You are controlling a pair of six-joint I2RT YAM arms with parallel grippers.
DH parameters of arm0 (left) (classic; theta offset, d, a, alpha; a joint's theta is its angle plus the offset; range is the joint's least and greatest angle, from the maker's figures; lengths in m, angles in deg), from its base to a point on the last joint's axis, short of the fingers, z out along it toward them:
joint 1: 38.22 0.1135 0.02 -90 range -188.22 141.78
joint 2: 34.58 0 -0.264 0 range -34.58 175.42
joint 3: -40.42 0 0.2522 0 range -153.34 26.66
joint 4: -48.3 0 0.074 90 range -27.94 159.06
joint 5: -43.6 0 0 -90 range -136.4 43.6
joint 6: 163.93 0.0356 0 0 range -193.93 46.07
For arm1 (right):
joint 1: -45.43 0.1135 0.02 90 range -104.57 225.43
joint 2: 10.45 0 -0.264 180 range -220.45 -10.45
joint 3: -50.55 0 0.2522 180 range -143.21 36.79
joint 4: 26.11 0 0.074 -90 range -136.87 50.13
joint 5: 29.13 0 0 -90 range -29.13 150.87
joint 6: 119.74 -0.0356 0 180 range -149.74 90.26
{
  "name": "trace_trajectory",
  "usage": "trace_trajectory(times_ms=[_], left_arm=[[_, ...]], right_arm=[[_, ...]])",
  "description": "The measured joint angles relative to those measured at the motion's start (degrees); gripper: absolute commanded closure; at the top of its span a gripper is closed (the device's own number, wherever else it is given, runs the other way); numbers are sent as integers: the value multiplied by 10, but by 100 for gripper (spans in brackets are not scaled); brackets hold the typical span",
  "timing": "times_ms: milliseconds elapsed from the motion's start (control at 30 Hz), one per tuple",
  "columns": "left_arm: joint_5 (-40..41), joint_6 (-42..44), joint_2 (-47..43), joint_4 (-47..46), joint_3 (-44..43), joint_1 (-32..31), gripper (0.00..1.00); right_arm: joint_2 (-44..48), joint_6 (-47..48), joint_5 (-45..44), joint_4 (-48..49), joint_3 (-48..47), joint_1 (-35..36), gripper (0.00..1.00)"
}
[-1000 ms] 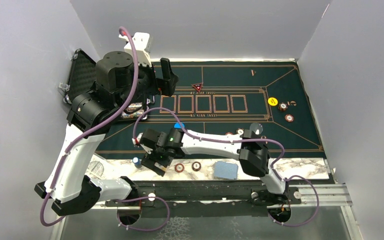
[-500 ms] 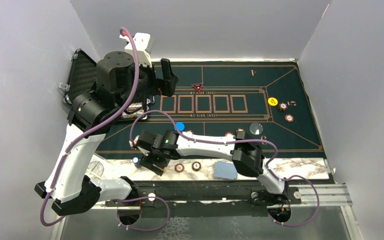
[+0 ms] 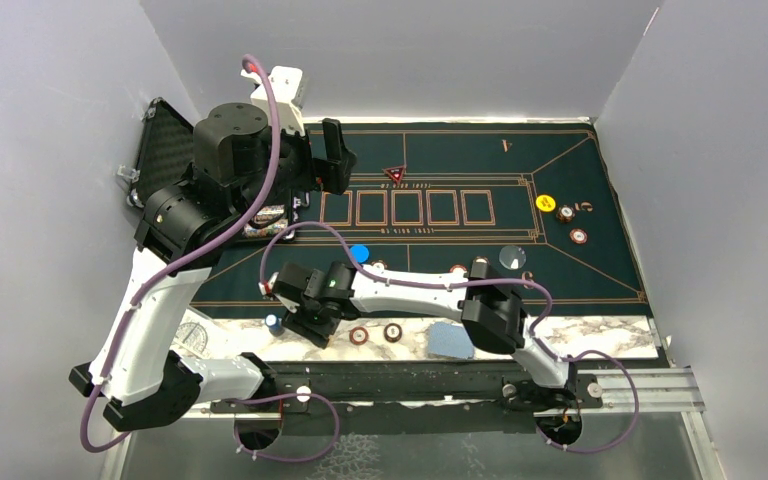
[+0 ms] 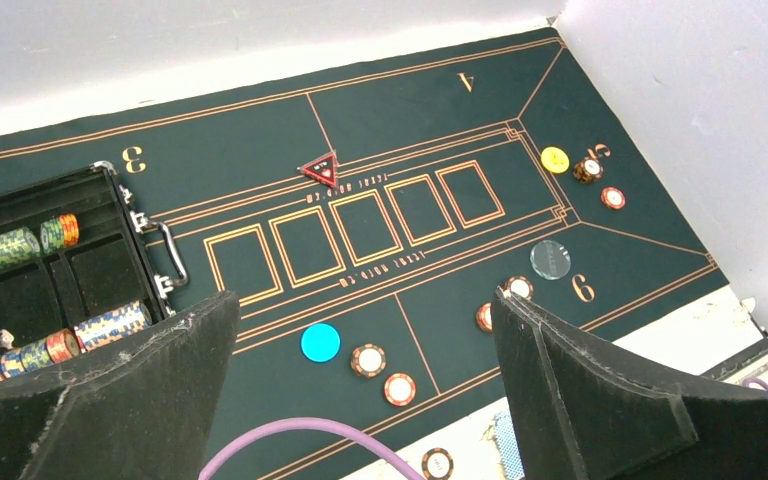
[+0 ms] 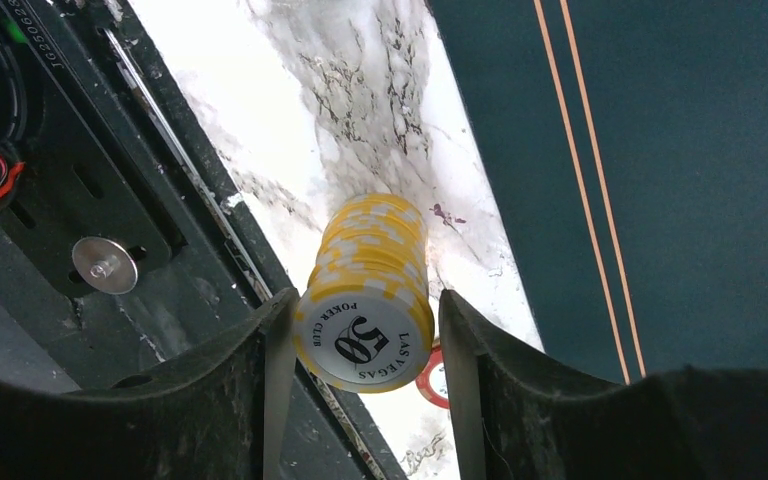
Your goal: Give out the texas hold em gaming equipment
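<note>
Right claw (image 5: 365, 305) is straddling the stack of yellow-and-white round poker chips (image 5: 370, 255), which is sitting on the white marbled desk (image 5: 360, 100) beside the dark green felt mat (image 5: 710, 150). The fingers (image 5: 520, 400) are hugging it, but I cannot tell if they are gripping. Left claw (image 4: 360, 300) is hovering wide open, holding nothing.

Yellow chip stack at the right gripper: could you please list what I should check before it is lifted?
1. The yellow chip stack sits between the fingers of the right gripper: ok.
2. Both fingers press firmly on it: cannot tell.
3. Its chips are aligned, none jutting out: ok.
4. The red chip at the stack's foot is clear of the fingers: cannot tell.
5. The left gripper is open, high over the green mat and away from the stack: ok.
</note>
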Motion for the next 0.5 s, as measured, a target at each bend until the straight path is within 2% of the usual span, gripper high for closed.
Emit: trace_trajectory(times_ms=[500], left_arm=[[0,11,4,3,0,0,1]], right_arm=[[-2,0,-5,-1,-8,0,75]])
